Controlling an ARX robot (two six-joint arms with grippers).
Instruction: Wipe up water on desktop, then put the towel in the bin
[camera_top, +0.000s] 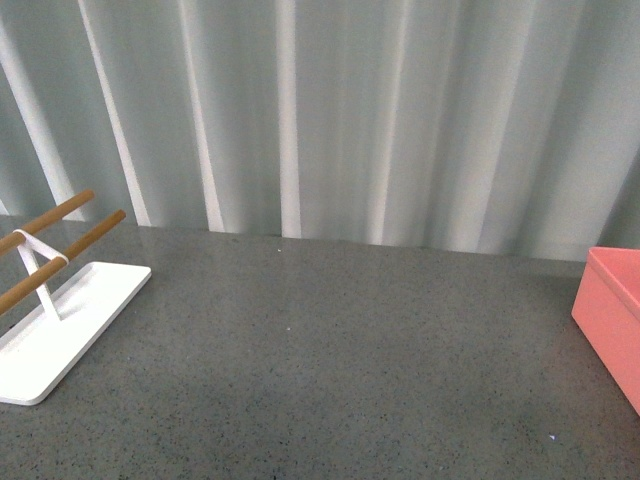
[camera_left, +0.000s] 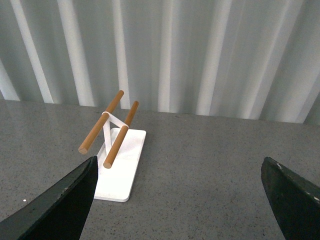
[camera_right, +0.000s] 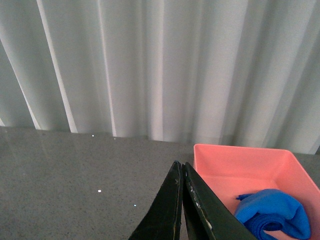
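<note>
The dark grey speckled desktop (camera_top: 330, 360) fills the front view, and neither arm shows there. At its right edge stands the salmon-pink bin (camera_top: 612, 318). In the right wrist view the bright blue towel (camera_right: 274, 214) lies bunched inside the bin (camera_right: 235, 162). My right gripper (camera_right: 180, 167) is shut with its jaws pressed together and nothing between them, just beside the bin's near wall. My left gripper (camera_left: 180, 167) is open and empty, hovering over bare desktop (camera_left: 200, 165) beside the white rack. No water shows on the surface.
A white tray-based rack (camera_top: 60, 320) with two wooden rods (camera_top: 60, 215) stands at the far left of the desktop; it also shows in the left wrist view (camera_left: 120, 165). A pale pleated curtain (camera_top: 330, 110) closes off the back.
</note>
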